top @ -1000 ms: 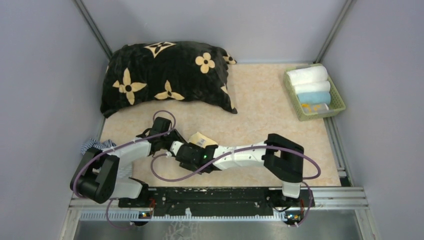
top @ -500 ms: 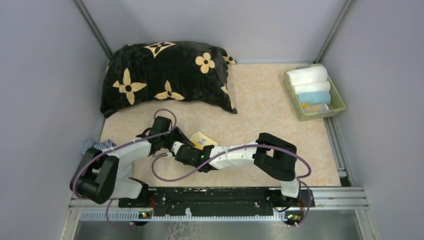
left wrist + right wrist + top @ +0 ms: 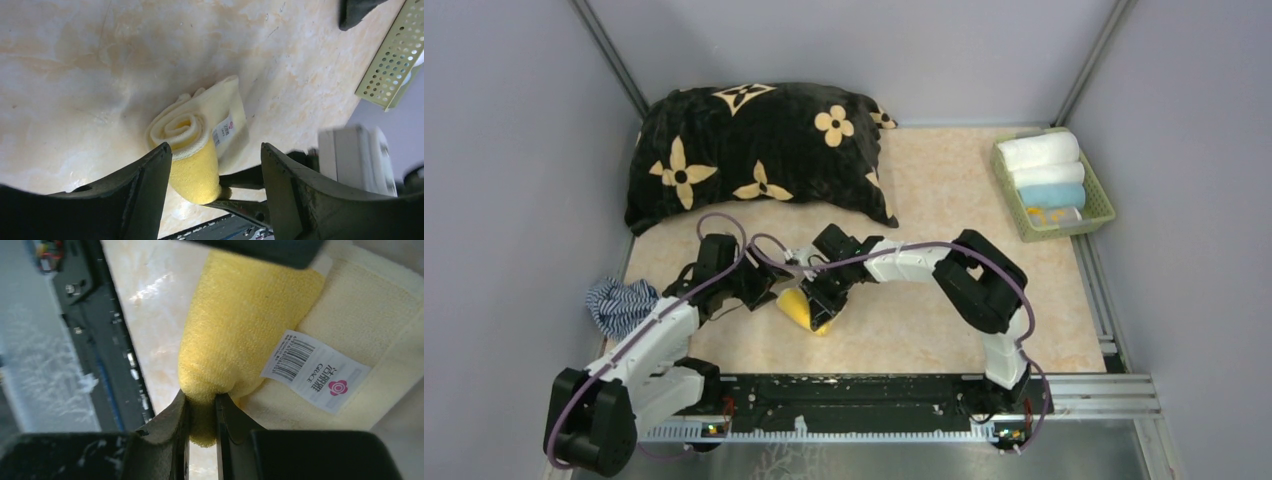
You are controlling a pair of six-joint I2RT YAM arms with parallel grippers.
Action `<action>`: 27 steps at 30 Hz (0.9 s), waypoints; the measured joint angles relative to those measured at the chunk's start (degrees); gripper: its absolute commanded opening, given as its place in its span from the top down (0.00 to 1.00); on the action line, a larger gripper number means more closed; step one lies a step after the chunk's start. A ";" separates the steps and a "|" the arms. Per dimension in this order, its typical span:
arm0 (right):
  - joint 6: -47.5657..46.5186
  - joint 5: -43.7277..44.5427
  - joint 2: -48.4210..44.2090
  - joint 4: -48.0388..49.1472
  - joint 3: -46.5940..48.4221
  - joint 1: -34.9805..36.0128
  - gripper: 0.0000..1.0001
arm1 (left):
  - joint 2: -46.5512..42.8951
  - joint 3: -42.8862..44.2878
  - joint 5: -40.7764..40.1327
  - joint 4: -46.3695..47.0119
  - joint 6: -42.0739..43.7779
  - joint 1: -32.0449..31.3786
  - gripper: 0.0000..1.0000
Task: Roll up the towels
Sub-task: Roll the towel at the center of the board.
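Towel [image 3: 192, 165] in yellow roll, end pinched between right fingers [image 3: 162, 432], left fingers [image 3: 140, 195] spread open, roll showing between them

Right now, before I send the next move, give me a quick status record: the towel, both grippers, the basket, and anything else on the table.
yellow towel: rolled, lying centre front on the table, loose tail with label showing
right gripper: shut on one end of the yellow towel
left gripper: open, the roll's other end seen between its fingers
basket: far right, holds white rolls and a light blue roll
cushion: back left, apart from the towel
striped cloth: bunched at left edge
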 measured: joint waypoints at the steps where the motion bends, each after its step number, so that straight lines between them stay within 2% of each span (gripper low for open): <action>1: 1.01 -5.20 1.25 0.76 0.00 -1.27 0.98 | -1.38 -0.37 0.07 -0.48 -0.02 0.11 0.28; 7: 9.16 -26.27 8.02 8.33 -1.38 -7.19 0.96 | -4.57 -2.69 2.01 -3.08 -0.59 0.24 0.28; 12: 17.73 -37.11 12.92 16.41 -3.76 -10.78 0.95 | -5.44 -4.31 3.56 -3.58 -1.57 0.26 0.28; 18: 26.60 -41.72 14.73 25.51 -7.72 -13.20 0.95 | -6.78 -4.39 3.91 -6.54 -2.40 0.26 0.28; 27: 33.27 -42.14 14.82 33.99 -11.37 -13.97 0.96 | -10.58 -4.57 3.10 -12.76 -2.91 -0.04 0.27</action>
